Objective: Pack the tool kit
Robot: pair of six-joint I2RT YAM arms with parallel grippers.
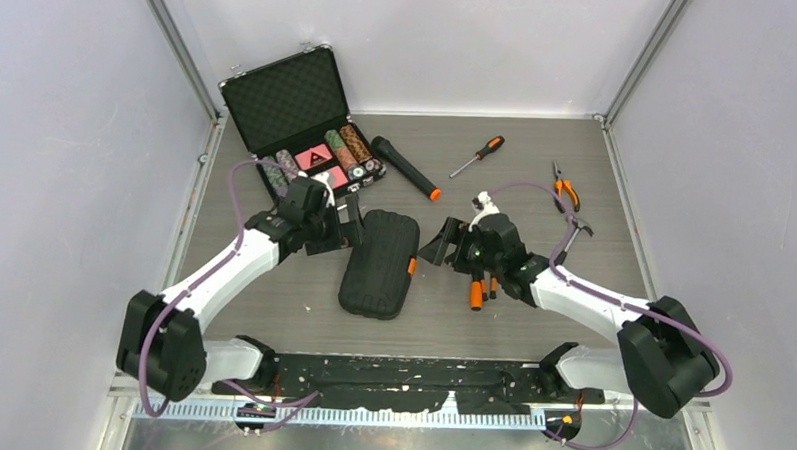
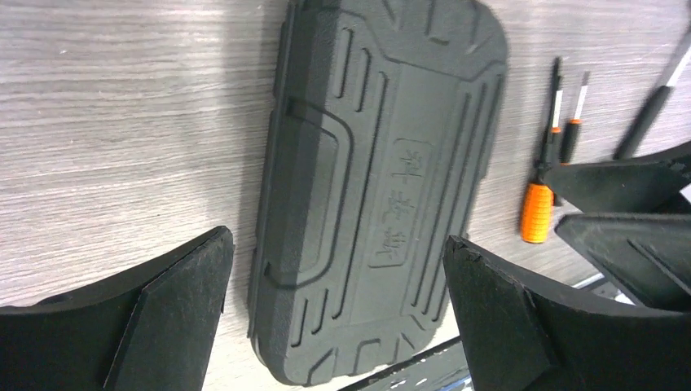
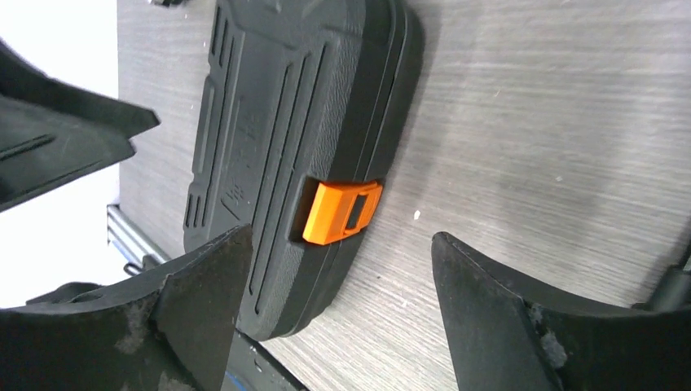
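Both left hand (image 2: pixel 338 240) and right hand (image 3: pixel 342 236) gape empty; latch (image 3: pixel 342 212) escapes left wrist view.

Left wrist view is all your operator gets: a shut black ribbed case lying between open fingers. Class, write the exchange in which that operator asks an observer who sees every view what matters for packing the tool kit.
Operator: Where does the case open?
Observer: An orange latch sits on its long edge, on the side facing the right gripper.
Operator: Which tools lie outside my frame?
Observer: A screwdriver, pliers and what looks like a hammer lie loose, farther back and to the right.
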